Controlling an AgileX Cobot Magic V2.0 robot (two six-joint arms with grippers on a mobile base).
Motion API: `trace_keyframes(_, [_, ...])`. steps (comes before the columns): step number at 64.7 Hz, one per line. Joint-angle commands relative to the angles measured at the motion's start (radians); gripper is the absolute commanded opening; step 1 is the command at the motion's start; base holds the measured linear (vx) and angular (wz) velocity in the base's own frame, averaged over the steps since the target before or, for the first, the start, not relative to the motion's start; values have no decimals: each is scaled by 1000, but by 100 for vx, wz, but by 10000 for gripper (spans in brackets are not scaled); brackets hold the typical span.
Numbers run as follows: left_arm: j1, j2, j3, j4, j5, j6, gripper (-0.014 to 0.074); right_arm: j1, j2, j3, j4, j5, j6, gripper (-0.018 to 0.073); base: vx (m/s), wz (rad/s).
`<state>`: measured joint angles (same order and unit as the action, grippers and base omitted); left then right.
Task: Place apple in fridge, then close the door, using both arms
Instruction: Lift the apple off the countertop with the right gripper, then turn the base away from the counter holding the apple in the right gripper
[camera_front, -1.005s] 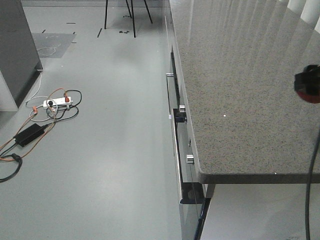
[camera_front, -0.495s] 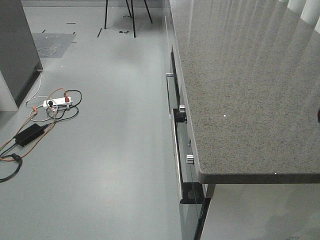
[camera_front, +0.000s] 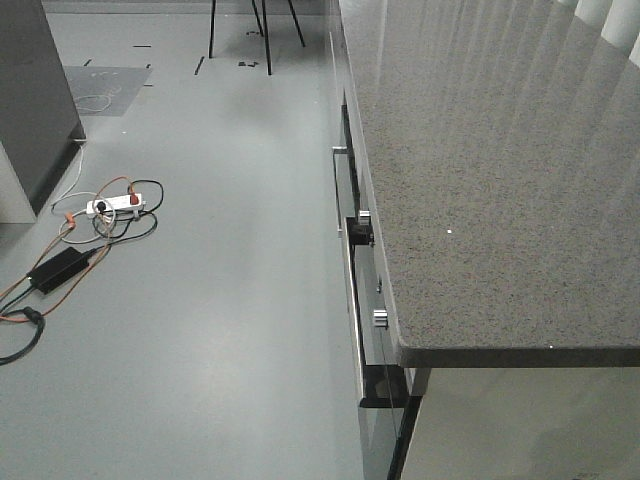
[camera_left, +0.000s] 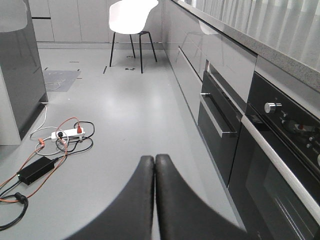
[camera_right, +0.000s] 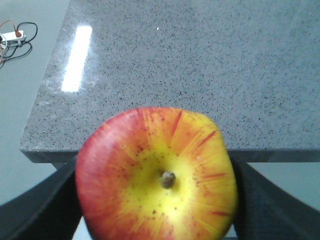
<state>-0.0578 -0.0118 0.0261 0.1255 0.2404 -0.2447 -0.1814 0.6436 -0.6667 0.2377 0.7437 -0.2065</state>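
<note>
Right wrist | apple (camera_right: 157, 175) pinched in right end effector (camera_right: 156, 202) | left end effector (camera_left: 154, 161) pressed together

Speckled countertop (camera_front: 480, 170), tangled floor cables (camera_front: 100, 215)

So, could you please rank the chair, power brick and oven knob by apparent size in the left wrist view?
1. chair
2. power brick
3. oven knob
The chair stands farthest, yet looks largest.
</note>
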Motion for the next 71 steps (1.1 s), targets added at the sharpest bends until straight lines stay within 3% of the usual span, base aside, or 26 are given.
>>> trace_keyframes(1, [1, -14, 20, -5, -70, 1, -6, -4, -17, -29, 3, -67, -2, 246, 0, 0])
trace_keyframes(71, [1, -14, 20, -5, -70, 1, -6, -4, -20, -30, 4, -66, -2, 246, 0, 0])
